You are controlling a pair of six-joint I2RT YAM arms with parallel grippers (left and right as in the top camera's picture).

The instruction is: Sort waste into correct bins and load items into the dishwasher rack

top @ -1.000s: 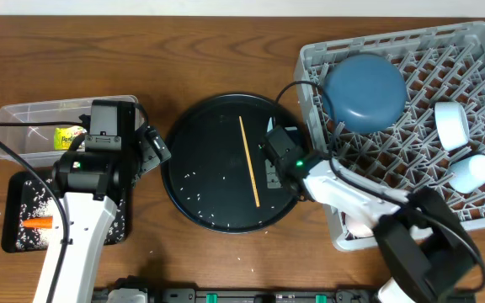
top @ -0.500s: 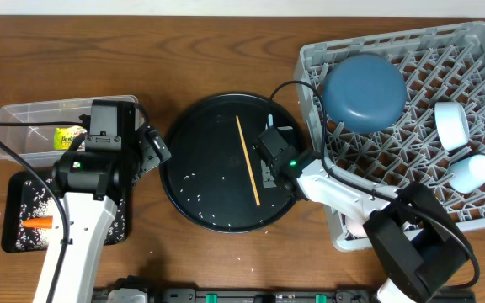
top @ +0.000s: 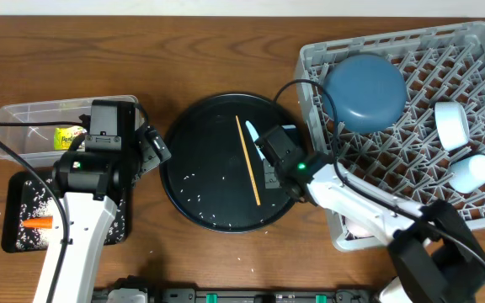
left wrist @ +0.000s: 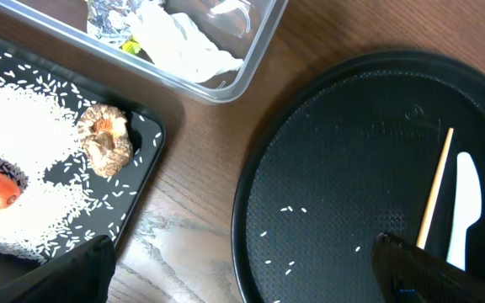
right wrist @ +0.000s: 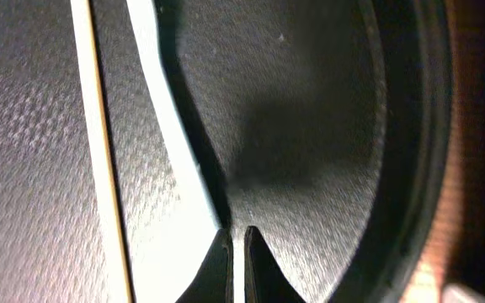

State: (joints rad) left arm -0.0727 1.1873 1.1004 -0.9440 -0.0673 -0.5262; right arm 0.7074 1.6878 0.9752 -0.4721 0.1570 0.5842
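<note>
My right gripper (right wrist: 234,244) (top: 266,137) is shut on the edge of the pale-blue flat utensil (right wrist: 162,126) (left wrist: 463,202), holding it over the round black tray (top: 192,151). The utensil casts a dark shadow on the tray. The thin wooden chopstick (top: 248,160) (right wrist: 99,143) lies just left of it on the tray. My left gripper (left wrist: 242,273) (top: 151,150) hangs open and empty above the tray's left rim. The dishwasher rack (top: 478,50) holds the dark-blue plate (top: 365,91) and two cups (top: 451,124) (top: 470,172).
The clear tub (top: 23,118) holds the wrapper (top: 67,136) and the tissue (left wrist: 179,42). The shallow black tray (top: 15,227) carries rice (left wrist: 23,126), the biscuit (left wrist: 106,141) and the carrot (top: 37,223). Stray rice grains (left wrist: 286,210) dot the round tray.
My right gripper has closed onto the pale-blue utensil, and more of the utensil now shows beside the wrist. The left arm has not moved.
</note>
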